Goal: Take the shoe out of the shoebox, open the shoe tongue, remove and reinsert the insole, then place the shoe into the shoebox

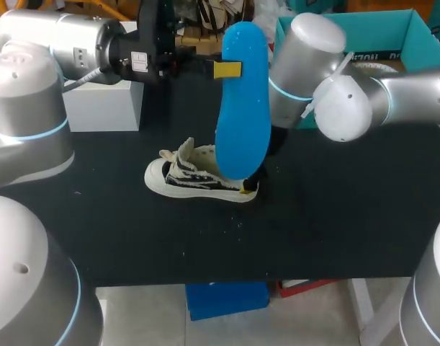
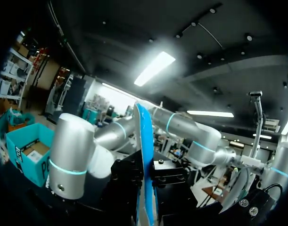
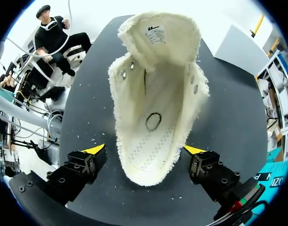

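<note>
Shoe [image 1: 198,176] lies mid-worktop [image 1: 335,216], tongue open. Left gripper [image 1: 227,70] clamps blue insole [image 1: 243,101] upright, lower end right above shoe's opening, long axis approx. perpendicular to shoe's, so it needs tilting. Right gripper [image 3: 144,149] spread wide astride shoe's heel, not gripping.

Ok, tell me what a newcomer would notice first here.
The big blue insole stands out, held upright by the left gripper above the table's middle. Under it the white shoe sits on the black table. The right wrist view looks straight into its empty inside, tongue folded back, with the right gripper holding its fingers open on either side of the heel.
</note>
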You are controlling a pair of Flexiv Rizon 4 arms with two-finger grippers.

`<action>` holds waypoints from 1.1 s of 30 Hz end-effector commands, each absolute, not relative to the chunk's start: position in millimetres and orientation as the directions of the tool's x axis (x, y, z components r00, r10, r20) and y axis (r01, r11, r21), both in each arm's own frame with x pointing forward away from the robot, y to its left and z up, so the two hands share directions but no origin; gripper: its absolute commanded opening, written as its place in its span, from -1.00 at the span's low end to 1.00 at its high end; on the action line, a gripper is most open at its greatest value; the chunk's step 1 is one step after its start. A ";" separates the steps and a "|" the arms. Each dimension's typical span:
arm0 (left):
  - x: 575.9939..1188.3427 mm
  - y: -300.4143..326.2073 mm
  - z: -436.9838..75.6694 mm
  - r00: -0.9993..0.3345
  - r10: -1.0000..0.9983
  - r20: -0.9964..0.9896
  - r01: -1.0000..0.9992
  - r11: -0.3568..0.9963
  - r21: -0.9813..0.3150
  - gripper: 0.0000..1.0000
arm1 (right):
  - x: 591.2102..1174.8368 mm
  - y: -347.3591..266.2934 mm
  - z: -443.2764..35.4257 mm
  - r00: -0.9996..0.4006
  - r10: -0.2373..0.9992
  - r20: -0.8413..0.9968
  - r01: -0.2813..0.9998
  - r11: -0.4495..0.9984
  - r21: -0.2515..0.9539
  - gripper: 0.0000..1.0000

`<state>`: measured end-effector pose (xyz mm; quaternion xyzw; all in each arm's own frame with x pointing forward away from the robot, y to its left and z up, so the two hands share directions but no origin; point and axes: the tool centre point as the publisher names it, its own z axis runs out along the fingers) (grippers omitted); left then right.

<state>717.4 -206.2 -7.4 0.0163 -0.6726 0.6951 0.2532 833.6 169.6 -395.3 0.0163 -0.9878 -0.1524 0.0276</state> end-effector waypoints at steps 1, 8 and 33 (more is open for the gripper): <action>716.6 -207.3 -7.4 -0.873 0.325 0.364 -0.374 0.034 -0.927 -1.00 | 835.4 174.3 -395.1 -0.998 -0.039 0.052 -0.028 0.980 0.199 1.00; 716.6 -207.3 -7.4 -0.873 0.325 0.364 -0.374 0.034 -0.927 -1.00 | 836.3 177.4 -396.4 -0.998 -0.041 0.050 -0.032 0.984 0.174 1.00; 716.6 -207.3 -7.4 -0.873 0.325 0.364 -0.374 0.034 -0.927 -1.00 | 834.8 185.8 -396.9 -0.994 0.019 -0.107 -0.089 0.411 0.907 1.00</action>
